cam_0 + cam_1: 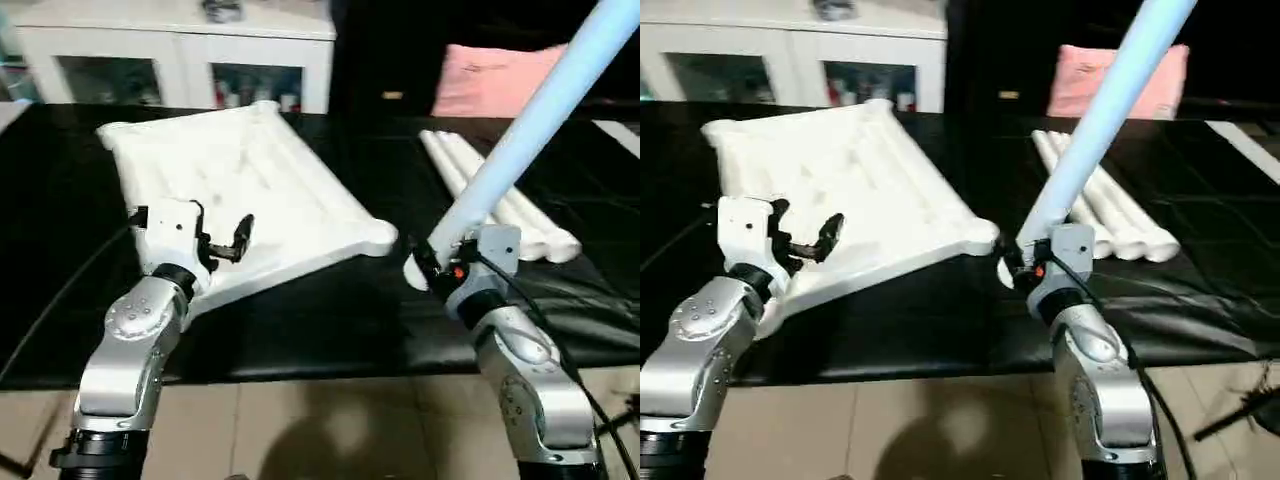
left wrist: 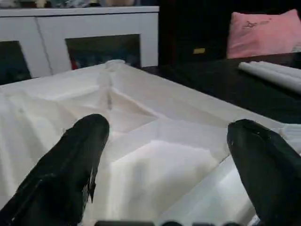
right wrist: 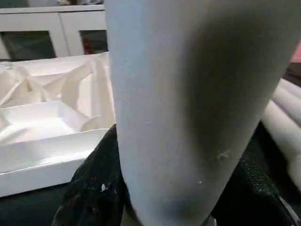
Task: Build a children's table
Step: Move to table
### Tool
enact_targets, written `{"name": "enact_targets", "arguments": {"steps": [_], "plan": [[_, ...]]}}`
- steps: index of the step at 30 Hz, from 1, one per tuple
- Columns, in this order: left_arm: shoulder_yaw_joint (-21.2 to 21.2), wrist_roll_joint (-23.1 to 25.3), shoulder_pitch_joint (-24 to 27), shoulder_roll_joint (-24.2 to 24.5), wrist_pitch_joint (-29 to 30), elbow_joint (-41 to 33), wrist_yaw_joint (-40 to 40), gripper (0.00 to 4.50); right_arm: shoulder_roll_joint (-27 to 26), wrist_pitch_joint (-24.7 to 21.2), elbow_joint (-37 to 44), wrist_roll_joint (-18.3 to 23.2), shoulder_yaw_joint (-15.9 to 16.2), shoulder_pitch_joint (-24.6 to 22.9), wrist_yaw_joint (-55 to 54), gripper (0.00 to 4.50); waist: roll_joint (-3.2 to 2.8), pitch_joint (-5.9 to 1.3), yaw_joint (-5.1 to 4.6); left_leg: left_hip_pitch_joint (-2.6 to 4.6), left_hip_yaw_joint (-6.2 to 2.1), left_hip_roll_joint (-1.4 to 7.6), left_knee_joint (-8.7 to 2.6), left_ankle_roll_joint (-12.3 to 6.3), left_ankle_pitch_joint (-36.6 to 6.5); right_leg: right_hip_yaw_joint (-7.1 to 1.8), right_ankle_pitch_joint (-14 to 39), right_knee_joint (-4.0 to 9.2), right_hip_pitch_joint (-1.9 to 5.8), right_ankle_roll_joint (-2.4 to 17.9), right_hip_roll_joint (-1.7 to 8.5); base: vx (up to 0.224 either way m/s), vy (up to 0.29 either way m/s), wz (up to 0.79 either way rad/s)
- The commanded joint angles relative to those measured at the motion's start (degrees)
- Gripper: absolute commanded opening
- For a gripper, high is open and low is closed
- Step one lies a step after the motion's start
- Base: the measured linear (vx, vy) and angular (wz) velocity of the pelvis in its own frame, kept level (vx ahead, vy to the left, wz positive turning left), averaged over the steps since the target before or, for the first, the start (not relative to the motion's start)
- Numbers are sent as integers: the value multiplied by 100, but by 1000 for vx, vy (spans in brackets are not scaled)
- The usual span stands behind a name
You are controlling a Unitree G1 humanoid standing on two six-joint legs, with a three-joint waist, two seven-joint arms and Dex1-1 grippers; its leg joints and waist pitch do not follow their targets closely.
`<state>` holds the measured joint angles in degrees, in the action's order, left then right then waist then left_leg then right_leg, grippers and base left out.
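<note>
Black mat (image 1: pixel 300 330) carries the upturned tabletop (image 1: pixel 250 190), its near corner socket (image 1: pixel 378 238) just left of the right gripper (image 1: pixel 430 268), clamped on a leg (image 1: pixel 530 130) slanting up-right; left gripper (image 1: pixel 225 240) hovers wide over the ribs, w/ spare legs (image 1: pixel 500 200) behind.

The big white ribbed plastic tabletop (image 1: pixel 250 190) looks smooth and matt. The long white plastic tube leg (image 1: pixel 540 120) looks smooth. The black table cover (image 1: pixel 340 320) shines. The silver metal forearms (image 1: pixel 135 340) gleam.

A black table (image 1: pixel 330 330) carries the upturned white tabletop (image 1: pixel 250 190) — and, well apart, three white legs (image 1: pixel 510 200).
</note>
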<state>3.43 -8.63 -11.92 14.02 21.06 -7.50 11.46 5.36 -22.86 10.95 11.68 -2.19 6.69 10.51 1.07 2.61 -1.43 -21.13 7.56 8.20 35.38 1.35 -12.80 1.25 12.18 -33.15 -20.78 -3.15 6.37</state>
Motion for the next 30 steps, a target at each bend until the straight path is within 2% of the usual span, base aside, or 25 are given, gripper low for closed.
{"name": "enact_targets", "arguments": {"steps": [1,2,3,4,5,7,8,9,11,12,15,17,18,19,20,21,22,23,24,25,26,27,28,29,30], "plan": [[-14,51,-116,-7,-7,71,-62,450,53,-105,-9,38,-80,103,-1,193,-131,-260,-94,619,74,334,-528,447,-3425,-85,3405,600,-178,577,-82,41,-77,-31],[-8,59,-114,-5,-9,67,-68,450,52,-95,-23,27,-67,107,6,193,-1,-134,-115,567,21,358,-590,487,-3720,104,3030,558,-137,606,-174,41,-77,-31],[-3,70,-112,-5,-11,63,-71,450,54,-85,-31,26,-57,110,7,193,-68,-143,-98,611,69,403,-657,489,-3850,83,2800,518,-93,721,-159,60,-51,-53],[-8,93,-110,-1,-15,61,-77,450,67,-67,-35,17,-31,111,25,193,-60,-153,-104,619,92,397,-655,481,-3836,76,2775,500,-73,772,-151,106,-5,-44],[-37,171,-103,35,-35,59,-77,450,97,-70,-43,9,31,109,74,193,-29,-217,-65,242,74,299,-701,235,-3255,25,2799,507,309,706,16,106,-5,-44],[-52,207,-101,50,-44,63,-80,450,99,-105,-64,35,58,113,115,193,7,-315,-28,149,152,208,-630,-3,-2267,-105,2551,512,431,865,62,109,-23,-12],[-52,207,-101,50,-44,63,-80,450,99,-105,-64,35,58,113,115,193,13,-349,-37,144,179,181,-598,-139,-1784,-134,2124,481,481,1101,28,109,-31,-1],[-59,218,-101,54,-46,63,-82,450,98,-109,-73,39,65,114,125,193,25,-383,-56,174,203,160,-560,-297,-1452,-133,1591,424,508,1407,-21,138,-34,5],[-64,214,-101,51,-45,61,-75,450,92,-102,-76,34,66,115,128,193,20,-417,-42,193,213,139,-526,-512,-1050,-132,1015,360,557,1719,-52,156,-24,5],[-62,203,-100,42,-39,59,-74,450,87,-108,-69,34,66,114,133,193,-17,-475,-8,176,204,58,-454,-836,-162,-123,-134,211,663,2033,-143,163,-7,4],[-61,204,-96,28,-34,52,-80,450,134,-119,-65,-2,110,118,163,193,-27,-515,40,305,152,-14,-365,-1337,858,-74,-1299,20,669,2110,-283,164,-1,6],[-56,217,-95,18,-34,51,-80,450,227,-139,-57,-83,202,122,220,193,-30,-537,38,583,22,-37,-278,-1790,1847,5,-1870,-163,560,1776,-435,161,1,13],[-52,228,-91,4,-35,46,-86,450,355,-175,-39,-201,352,121,310,193,141,-449,121,57,-146,-343,-102,-2423,2075,132,-2028,-59,856,1272,-420,129,7,24],[-51,230,-86,-2,-34,39,-92,450,387,-160,-32,-249,398,115,330,193,9,-447,168,-153,-173,-417,-38,-2658,1532,100,-1876,103,1050,1076,-173,102,24,52],[-51,232,-82,-6,-34,35,-95,450,401,-148,-29,-275,419,110,338,193,-43,-442,139,-170,-276,-344,-25,-2705,1745,218,-1693,76,1066,1124,-160,102,24,52],[-44,230,-72,-17,-30,22,-110,450,381,-111,-17,-239,417,89,373,193,-189,-427,57,303,-572,-273,-84,-2903,2435,517,-972,-26,784,964,-383,131,15,69],[-40,229,-67,-23,-28,15,-117,450,365,-94,-10,-214,408,77,393,193,-262,-460,-85,890,-985,-105,-94,-3273,2767,662,-113,-333,236,752,-547,170,-101,45],[-33,226,-58,-31,-14,3,-130,450,266,-204,-1,-23,294,59,392,193,-255,-521,-406,1626,-1421,592,-135,-3511,3038,457,1502,-697,-520,299,-308,170,-101,45],[-27,229,-47,-34,-3,-10,-144,450,248,-267,10,23,254,51,380,193,-147,-383,-231,1347,-1392,800,-204,-3037,3288,196,1003,-882,-649,114,-48,101,-216,11],[-20,230,-35,-35,-8,-19,-152,450,256,-296,12,33,247,45,389,193,-80,-388,-212,1277,-1267,787,-242,-2781,3205,83,626,-862,-695,99,41,11,-118,1],[-20,230,-35,-35,-8,-19,-152,450,256,-296,12,33,247,45,389,193,96,-354,-115,1047,-823,296,-117,-2102,2752,-142,-643,-391,-608,459,153,-16,-180,4],[12,216,-6,-54,-33,-32,-170,450,315,-317,5,28,268,35,410,193,346,-331,99,208,-340,-612,442,-1564,1368,-780,-1562,-42,362,612,334,-21,-95,15],[15,218,3,-52,-26,-40,-170,450,334,-312,9,63,262,36,437,193,444,-467,213,-69,-382,-502,579,-1271,604,-1023,-2620,-59,772,749,566,7,-125,26],[16,220,8,-49,-18,-45,-169,450,345,-308,13,90,256,38,453,193,453,-426,293,-93,-366,-357,462,-477,713,-738,-5202,-273,701,656,425,34,-63,22],[19,206,9,-52,-4,-48,-148,450,341,-301,15,157,214,54,481,193,381,-402,267,-35,-285,-386,133,-7,1313,-270,-6931,-427,583,280,135,-30,-58,4]]}}
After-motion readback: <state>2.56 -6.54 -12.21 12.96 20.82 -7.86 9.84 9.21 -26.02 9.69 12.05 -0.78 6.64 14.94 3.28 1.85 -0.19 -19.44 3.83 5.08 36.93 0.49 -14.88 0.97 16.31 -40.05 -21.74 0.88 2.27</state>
